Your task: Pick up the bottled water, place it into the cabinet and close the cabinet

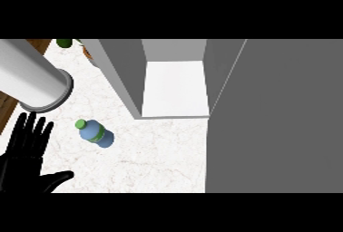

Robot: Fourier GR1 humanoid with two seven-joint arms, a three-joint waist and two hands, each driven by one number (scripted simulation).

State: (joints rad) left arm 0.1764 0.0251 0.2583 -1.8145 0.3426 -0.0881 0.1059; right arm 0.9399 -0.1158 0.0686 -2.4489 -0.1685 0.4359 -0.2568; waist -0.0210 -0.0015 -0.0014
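My left hand [23,158] lies released at the near-left edge of the worktop [154,154], fingers straight and pointing away from me, thumb out to the right, holding nothing. My right hand is out of sight.

The bottled water [94,133] stands on the worktop just beyond my thumb and a little right of my fingertips, near but not touching. Its green cap leans toward the far left.

The risk, as I judge it, is the approach. If I come in sideways with straight fingers, I may knock the bottle over, and a round bottle on this smooth marble would roll off to the right. Closing too high, near the cap, could tip it as well.

Straight past my fingertips sits a big grey cylinder [30,77], crowding any lift on that side. The cabinet [124,72] is farther off to the right, open, its white shelf [175,88] bare. No wall stands between bottle and shelf, so I need not carry round one. The cabinet door [275,118] swings wide at the far right. A potted plant [67,43] peeks out behind.
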